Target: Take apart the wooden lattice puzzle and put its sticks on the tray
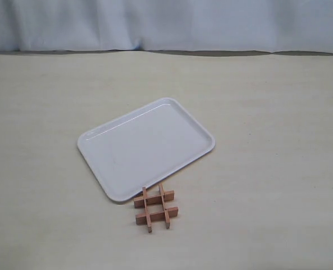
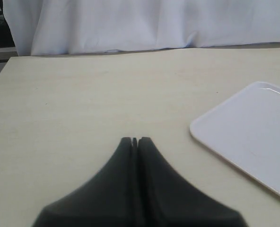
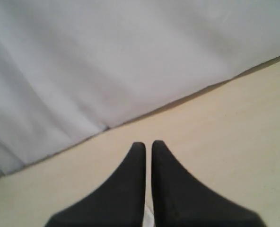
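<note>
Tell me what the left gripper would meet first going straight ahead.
Way looks free over the table; the left gripper aims past the tray, so probably the white curtain beyond, depth unclear.

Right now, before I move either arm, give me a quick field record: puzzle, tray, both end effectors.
puzzle state: wooden lattice puzzle assembled, four sticks interlocked
puzzle place: on the table, beside the tray at its near edge; contact unclear
tray load: no sticks on it yet
left end effector: shut, holding nothing
right end effector: shut to a thin gap, holding nothing
</note>
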Action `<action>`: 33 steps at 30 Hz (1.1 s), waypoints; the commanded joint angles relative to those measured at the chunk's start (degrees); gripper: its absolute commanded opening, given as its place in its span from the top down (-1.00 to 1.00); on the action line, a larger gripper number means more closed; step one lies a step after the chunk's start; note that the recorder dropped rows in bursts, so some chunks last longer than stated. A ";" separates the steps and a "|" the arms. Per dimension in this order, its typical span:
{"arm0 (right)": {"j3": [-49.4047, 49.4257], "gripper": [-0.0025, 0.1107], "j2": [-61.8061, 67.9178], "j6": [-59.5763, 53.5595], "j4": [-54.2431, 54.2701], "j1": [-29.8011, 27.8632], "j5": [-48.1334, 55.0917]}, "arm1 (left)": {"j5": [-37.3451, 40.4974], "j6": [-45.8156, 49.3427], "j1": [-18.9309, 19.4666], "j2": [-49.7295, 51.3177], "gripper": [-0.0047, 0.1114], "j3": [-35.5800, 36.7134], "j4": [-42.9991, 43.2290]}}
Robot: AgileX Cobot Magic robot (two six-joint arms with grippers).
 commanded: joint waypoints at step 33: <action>-40.36 0.70 68.24 32.30 -40.10 46.71 39.68 | -0.65 0.30 -0.08 -0.15 0.92 0.10 0.04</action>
